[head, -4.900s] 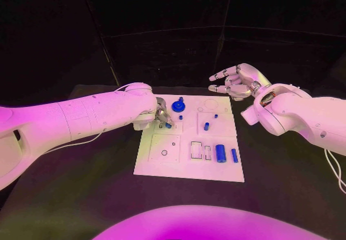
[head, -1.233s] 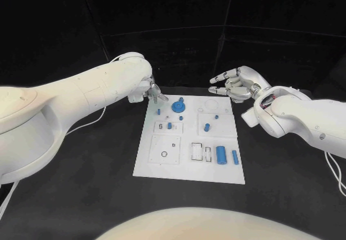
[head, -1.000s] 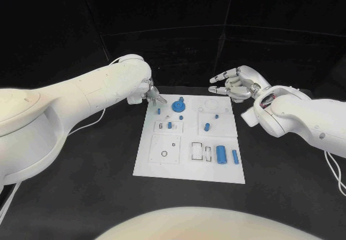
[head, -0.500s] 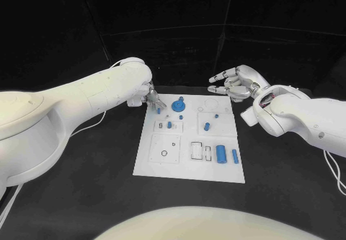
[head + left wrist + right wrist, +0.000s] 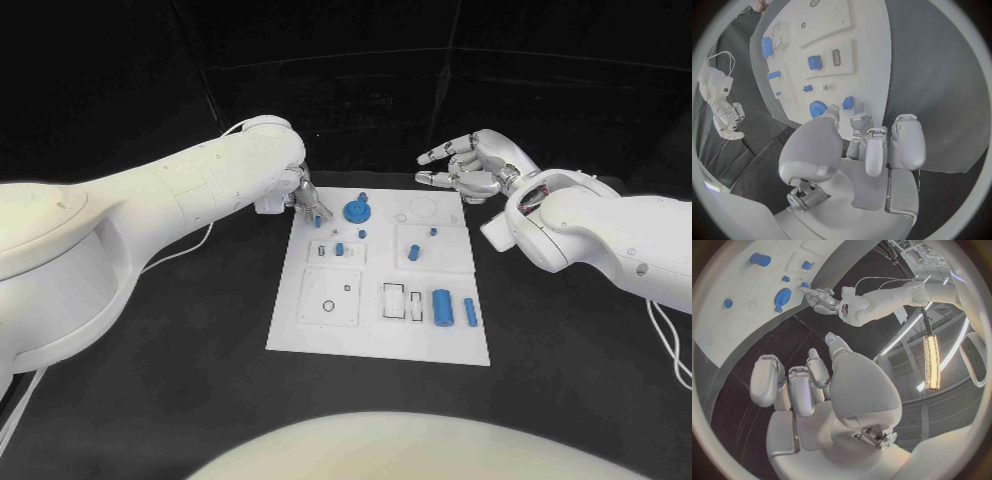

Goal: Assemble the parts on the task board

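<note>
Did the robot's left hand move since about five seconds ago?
Yes. The left hand was over the task board beside the small parts; now it sits at the board's far left corner, next to the blue gear.

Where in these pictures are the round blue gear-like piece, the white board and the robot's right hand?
Round blue piece (image 5: 358, 212): head view, on its disc face.
Task board (image 5: 378, 335): head view, on a bare patch near its front edge.
Right hand (image 5: 470, 165): head view, on the middle of the hand, past the board's far right corner.
</note>
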`<action>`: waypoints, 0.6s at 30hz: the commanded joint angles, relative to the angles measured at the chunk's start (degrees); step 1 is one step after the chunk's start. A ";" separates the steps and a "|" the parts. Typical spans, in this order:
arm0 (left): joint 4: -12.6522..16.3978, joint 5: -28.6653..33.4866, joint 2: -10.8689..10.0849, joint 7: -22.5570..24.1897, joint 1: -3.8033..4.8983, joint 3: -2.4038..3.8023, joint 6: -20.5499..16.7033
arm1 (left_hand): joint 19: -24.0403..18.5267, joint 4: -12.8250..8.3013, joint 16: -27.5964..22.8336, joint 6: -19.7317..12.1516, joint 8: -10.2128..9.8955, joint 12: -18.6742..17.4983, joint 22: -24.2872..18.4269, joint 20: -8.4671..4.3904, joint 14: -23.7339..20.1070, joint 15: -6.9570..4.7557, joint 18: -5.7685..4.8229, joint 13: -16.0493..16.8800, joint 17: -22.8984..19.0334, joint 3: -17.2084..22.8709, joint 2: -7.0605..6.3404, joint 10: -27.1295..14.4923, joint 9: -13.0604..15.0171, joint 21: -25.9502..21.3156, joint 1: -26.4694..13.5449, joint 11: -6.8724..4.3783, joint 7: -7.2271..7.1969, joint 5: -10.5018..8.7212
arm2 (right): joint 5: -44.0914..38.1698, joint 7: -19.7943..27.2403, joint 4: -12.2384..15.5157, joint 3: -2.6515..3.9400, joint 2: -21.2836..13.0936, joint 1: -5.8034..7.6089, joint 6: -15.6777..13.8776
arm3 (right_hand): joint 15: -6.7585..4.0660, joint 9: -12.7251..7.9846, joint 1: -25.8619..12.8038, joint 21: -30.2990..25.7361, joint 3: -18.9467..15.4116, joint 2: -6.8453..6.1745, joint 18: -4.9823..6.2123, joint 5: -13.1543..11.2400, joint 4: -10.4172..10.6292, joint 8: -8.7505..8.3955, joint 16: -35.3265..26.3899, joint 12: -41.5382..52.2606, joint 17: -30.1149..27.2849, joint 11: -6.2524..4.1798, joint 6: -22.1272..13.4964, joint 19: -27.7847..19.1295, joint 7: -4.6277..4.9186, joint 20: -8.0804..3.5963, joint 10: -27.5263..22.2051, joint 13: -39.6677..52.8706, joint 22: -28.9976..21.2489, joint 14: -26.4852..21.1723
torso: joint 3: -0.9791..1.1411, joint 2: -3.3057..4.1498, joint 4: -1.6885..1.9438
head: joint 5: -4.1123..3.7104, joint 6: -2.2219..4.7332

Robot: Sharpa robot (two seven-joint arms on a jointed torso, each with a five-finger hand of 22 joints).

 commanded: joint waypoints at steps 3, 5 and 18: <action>0.30 -0.42 -0.02 0.58 0.08 0.01 0.86 | -0.18 -0.07 0.18 0.66 -0.45 -0.11 0.06 0.40 6.15 0.40 0.04 -0.10 15.09 -0.42 0.25 -0.40 -0.15 -0.26 1.12 -0.06 -0.06 -0.08 | -0.12 0.31 -0.02 0.04 0.14 0.09 0.35 | -0.39 -0.07 -0.32 -0.24 0.02 -0.05 0.47 0.37 0.33 0.36 -0.13 0.37 7.55 -0.22 -0.06 0.09 -0.27 -0.35 0.25 -0.03 0.00 4.02 | 0.03 -0.05 0.01 | 0.01 0.00; 0.34 -0.42 -0.04 0.65 0.08 0.01 0.79 | -0.19 -0.20 0.18 0.74 -0.50 -0.09 0.05 0.40 6.15 0.39 0.05 -0.10 15.09 -0.41 0.43 -0.40 -0.20 -0.28 1.47 -0.07 -0.07 -0.08 | -0.12 0.32 -0.04 0.04 0.16 0.09 0.34 | -0.39 -0.07 -0.32 -0.24 0.02 -0.05 0.47 0.37 0.33 0.36 -0.13 0.37 7.55 -0.22 -0.06 0.09 -0.27 -0.35 0.25 -0.03 0.00 4.02 | 0.02 -0.02 0.00 | 0.02 0.04; 0.45 -0.41 -0.07 1.18 0.05 0.00 0.47 | -0.19 -1.48 0.18 1.13 -0.98 -0.07 0.14 0.38 6.15 0.38 0.05 -0.35 15.09 -0.08 2.11 -0.52 -0.58 -0.34 4.28 -0.09 -0.07 -0.08 | -0.12 0.27 -0.08 0.04 0.22 0.09 0.46 | -0.39 -0.07 -0.31 -0.24 0.03 -0.02 0.47 0.44 0.34 0.37 -0.11 0.39 7.58 -0.22 -0.06 0.10 -0.27 -0.35 0.26 -0.02 0.00 4.03 | 0.00 0.02 -0.06 | 0.11 0.05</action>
